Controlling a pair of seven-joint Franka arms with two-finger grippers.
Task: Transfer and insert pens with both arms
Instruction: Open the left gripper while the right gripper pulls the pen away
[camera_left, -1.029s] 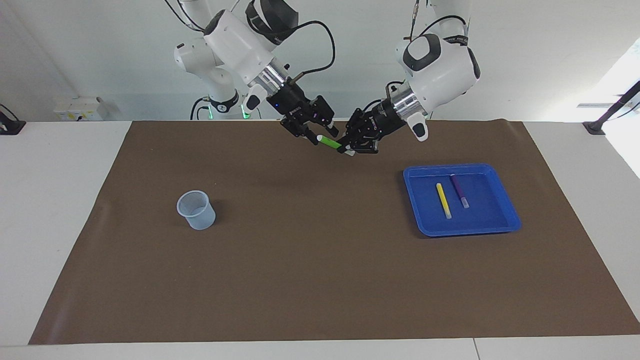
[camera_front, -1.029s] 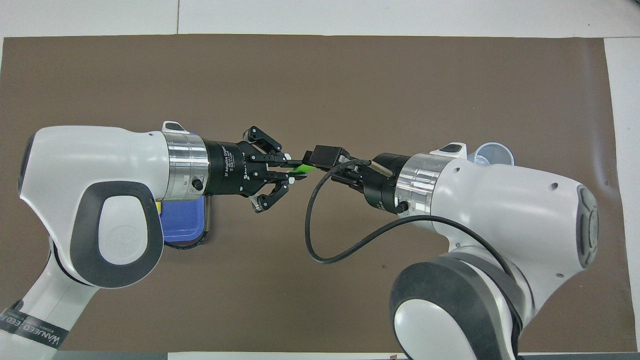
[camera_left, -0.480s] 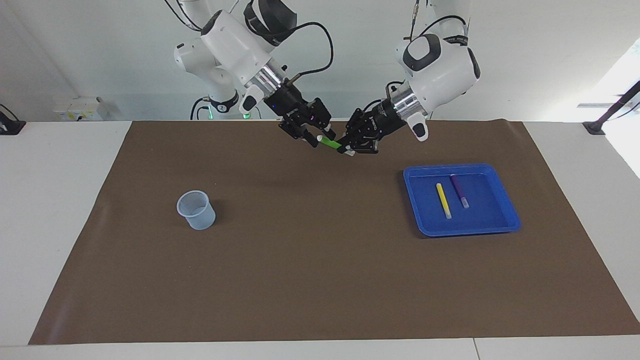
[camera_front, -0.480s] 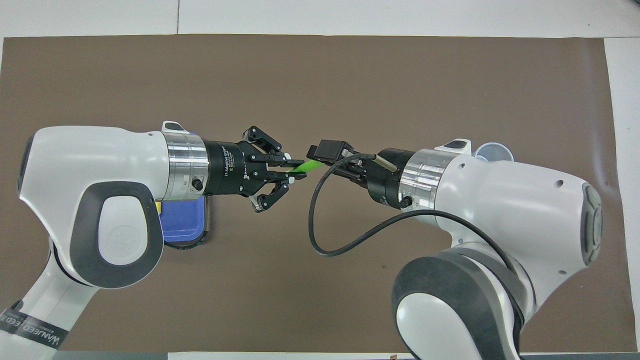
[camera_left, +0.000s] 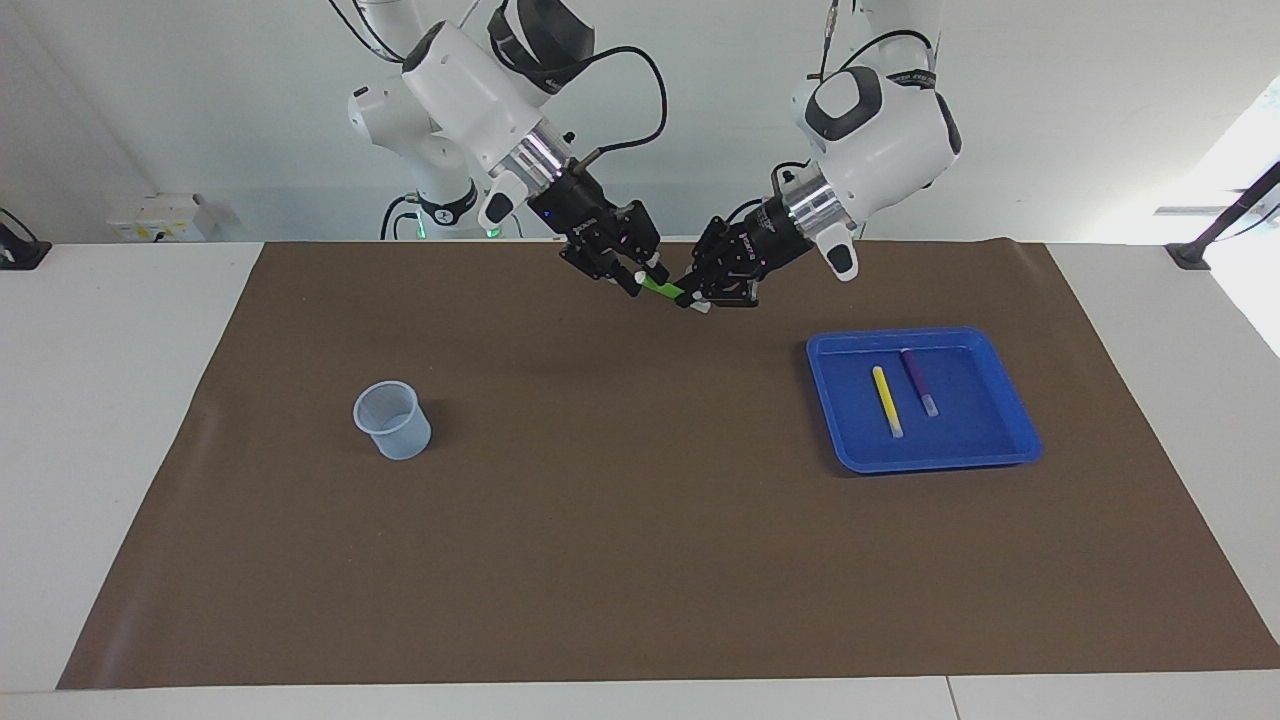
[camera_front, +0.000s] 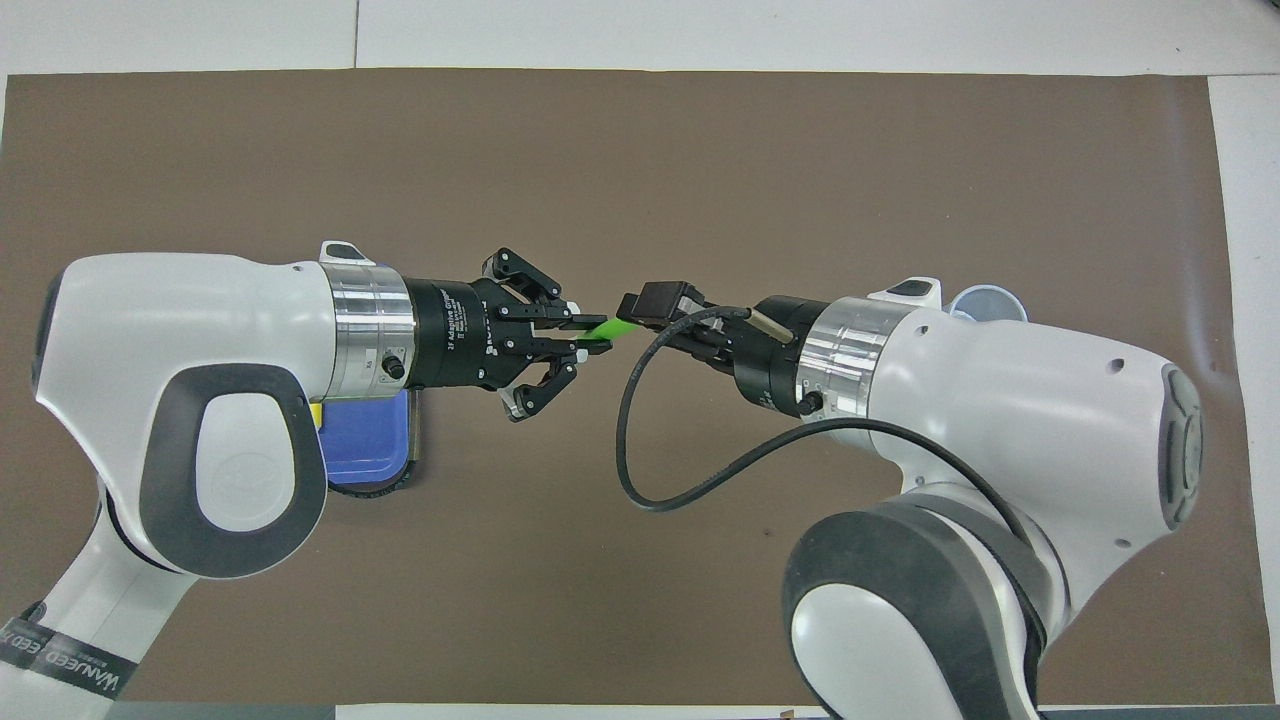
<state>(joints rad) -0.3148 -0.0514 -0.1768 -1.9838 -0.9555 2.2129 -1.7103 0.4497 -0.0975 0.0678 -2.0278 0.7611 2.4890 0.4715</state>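
Note:
A green pen (camera_left: 660, 287) (camera_front: 603, 328) hangs slanted in the air over the brown mat (camera_left: 620, 520). My left gripper (camera_left: 693, 297) (camera_front: 582, 334) is shut on the pen's lower end, where the pale tip sticks out. My right gripper (camera_left: 643, 277) has come over the pen's upper end; in the overhead view a black box on its wrist hides that end. A yellow pen (camera_left: 887, 400) and a purple pen (camera_left: 920, 382) lie side by side in the blue tray (camera_left: 970, 420) toward the left arm's end of the table.
A translucent cup (camera_left: 392, 420) (camera_front: 985, 305) stands upright on the mat toward the right arm's end. My left arm covers most of the tray (camera_front: 365, 440) in the overhead view. A slimmer white link (camera_left: 440, 190) with a green-lit base is part of the right arm.
My right gripper has barely moved and is closing on the green pen's upper end. The left gripper has kept its hold and barely moved.

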